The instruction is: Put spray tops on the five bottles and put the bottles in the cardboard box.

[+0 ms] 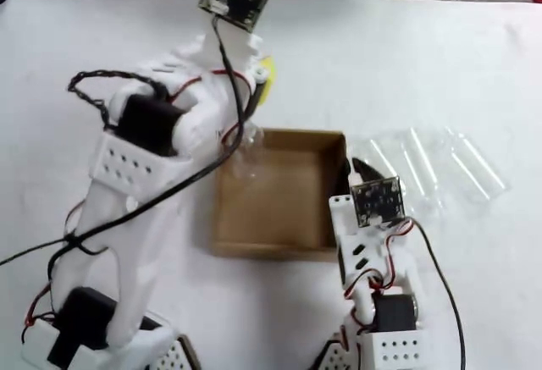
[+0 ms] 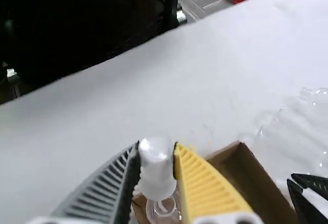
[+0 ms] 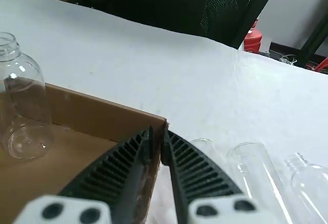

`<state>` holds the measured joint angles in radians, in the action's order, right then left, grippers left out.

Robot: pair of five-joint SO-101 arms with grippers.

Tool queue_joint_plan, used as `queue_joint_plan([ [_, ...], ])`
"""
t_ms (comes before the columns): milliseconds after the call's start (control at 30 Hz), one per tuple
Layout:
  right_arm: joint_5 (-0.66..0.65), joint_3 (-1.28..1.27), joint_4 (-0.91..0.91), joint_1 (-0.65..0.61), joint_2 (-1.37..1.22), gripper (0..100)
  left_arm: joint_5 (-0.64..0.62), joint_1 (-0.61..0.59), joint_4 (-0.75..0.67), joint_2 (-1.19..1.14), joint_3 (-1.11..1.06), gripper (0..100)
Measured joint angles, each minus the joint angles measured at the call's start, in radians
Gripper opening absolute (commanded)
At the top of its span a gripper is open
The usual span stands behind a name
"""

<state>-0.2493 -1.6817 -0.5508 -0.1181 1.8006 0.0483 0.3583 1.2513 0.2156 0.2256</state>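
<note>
**L arm pinching spray top at box**

L gripper point(image 2: 155, 151) pinches white spray top point(image 2: 156, 175) btwn grey & yellow fingers point(image 2: 205, 188). A clear bottle point(image 3: 23, 106) sits right under it, in box point(image 1: 279, 218), far-left corner in high view. R gripper point(image 3: 156, 147) is pressed nearly together, clamped on box's right wall. More bottles point(image 1: 440, 167) lie topless on table point(image 1: 423, 48), just right of box.

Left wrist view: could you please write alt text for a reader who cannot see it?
The grey-and-yellow left hand clamps a white spray top above a clear bottle at the corner of a cardboard box on a white table.
</note>
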Motion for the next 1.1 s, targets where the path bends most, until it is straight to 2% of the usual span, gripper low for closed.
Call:
queue_joint_plan([
  [200, 0.000, 0.000, 0.000, 0.000, 0.000, 1.7, 0.000, 0.000, -0.009, 0.000, -0.097, 2],
  [833, 0.000, 0.000, 0.000, 0.000, 0.000, 1.7, 0.000, 0.000, -0.064, 0.000, -0.104, 2],
  [900, 0.000, 0.000, 0.000, 0.000, 0.000, 1.7, 0.000, 0.000, -0.064, 0.000, -0.104, 5],
  [1000, -0.009, 0.000, 0.002, 0.000, 0.000, 1.7, 0.000, 0.000, -0.064, 0.000, -0.104, 16],
  [1100, -0.044, 0.000, 0.009, 0.000, 0.000, 1.7, 0.000, 0.000, -0.054, 0.000, -0.104, 17],
])
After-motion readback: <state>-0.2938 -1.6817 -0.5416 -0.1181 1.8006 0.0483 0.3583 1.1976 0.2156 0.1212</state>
